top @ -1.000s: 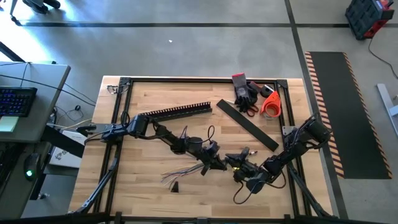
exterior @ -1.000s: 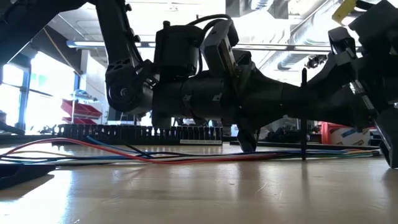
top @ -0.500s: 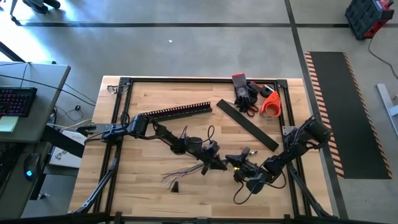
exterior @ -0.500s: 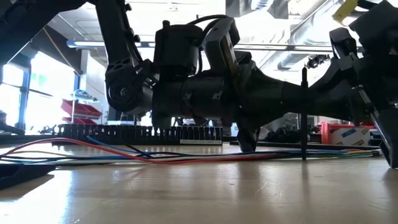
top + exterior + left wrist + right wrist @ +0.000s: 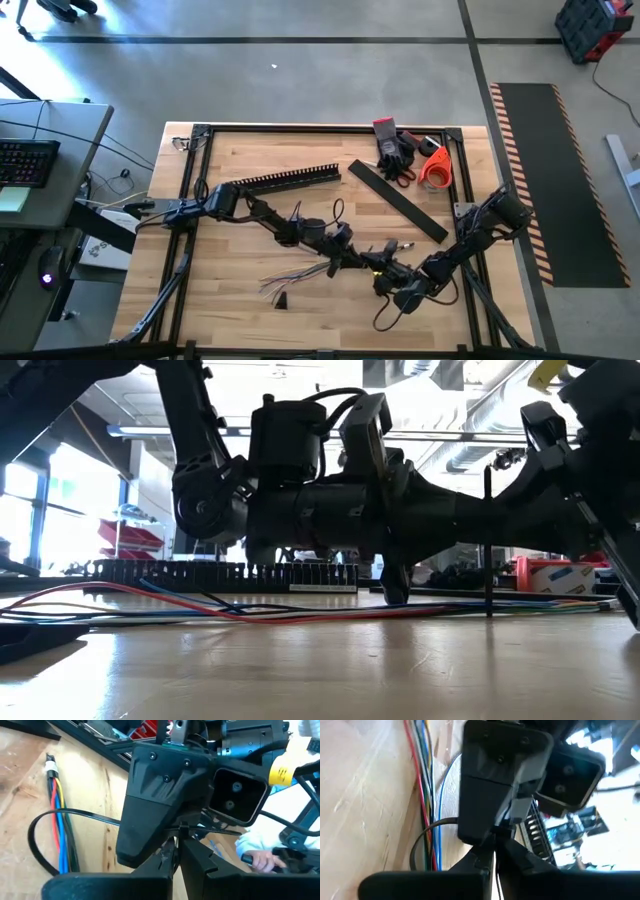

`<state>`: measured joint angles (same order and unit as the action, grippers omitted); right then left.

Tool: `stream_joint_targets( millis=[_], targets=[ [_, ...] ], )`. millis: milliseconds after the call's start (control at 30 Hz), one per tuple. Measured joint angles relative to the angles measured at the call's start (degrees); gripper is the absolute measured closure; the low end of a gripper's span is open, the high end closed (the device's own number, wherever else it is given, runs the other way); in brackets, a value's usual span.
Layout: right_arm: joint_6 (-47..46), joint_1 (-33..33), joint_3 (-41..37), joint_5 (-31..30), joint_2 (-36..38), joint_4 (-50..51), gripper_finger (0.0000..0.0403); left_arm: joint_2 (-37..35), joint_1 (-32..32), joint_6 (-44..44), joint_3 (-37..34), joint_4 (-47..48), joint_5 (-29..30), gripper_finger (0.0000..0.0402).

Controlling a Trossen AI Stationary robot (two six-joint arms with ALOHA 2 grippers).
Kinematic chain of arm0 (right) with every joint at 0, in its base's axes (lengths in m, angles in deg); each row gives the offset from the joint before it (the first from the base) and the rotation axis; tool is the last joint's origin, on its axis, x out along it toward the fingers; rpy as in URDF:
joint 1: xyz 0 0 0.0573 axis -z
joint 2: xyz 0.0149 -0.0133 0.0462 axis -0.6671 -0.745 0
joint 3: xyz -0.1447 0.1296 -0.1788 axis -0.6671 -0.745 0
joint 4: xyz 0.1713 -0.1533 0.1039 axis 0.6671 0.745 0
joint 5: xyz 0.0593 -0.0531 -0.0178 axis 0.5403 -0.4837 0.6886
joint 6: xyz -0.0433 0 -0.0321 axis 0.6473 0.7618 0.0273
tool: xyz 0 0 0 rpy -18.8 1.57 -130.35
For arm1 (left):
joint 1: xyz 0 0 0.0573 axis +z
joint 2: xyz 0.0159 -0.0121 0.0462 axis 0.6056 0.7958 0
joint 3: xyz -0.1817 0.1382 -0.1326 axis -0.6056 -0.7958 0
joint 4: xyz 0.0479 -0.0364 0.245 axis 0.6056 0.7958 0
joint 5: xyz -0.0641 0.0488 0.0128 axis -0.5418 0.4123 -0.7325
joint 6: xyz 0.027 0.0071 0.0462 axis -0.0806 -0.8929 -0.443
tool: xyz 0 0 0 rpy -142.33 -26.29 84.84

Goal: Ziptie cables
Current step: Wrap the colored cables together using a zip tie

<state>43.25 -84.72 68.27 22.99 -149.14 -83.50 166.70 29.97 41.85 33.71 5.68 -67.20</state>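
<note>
High view | both grippers closed mid-table | cables [image 5: 300, 272] clear of edges

No legible text, brand or number can be made out anywhere; the dark marks on a yellow tag [image 5: 281, 771] cannot be read.

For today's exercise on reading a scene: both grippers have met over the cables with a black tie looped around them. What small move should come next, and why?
Probably opening the right gripper to take a new grip, while the left stays shut. The left gripper and right gripper are both shut, tip to tip, over the cables. The zip tie forms a wide, slack loop around the cables, so the bundle is not yet cinched.
</note>
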Motion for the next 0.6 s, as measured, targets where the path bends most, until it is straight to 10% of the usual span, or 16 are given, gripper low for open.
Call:
stream_joint_targets(
  millis=[200, 600],
  targets=[
    [-14.9, 0.1, 0.0, 0.1, 0.0, 5.7, 0.0376, 0.0, -2.0, -2.3, 0.0, 1.5, 5.0, 0.0401],
    [-39.9, -1.2, 0.0, 10.0, 4.1, 10.2, 0.0162, -0.1, -5.9, -6.5, 0.0, 2.5, 19.5, 0.0401]
  ],
)
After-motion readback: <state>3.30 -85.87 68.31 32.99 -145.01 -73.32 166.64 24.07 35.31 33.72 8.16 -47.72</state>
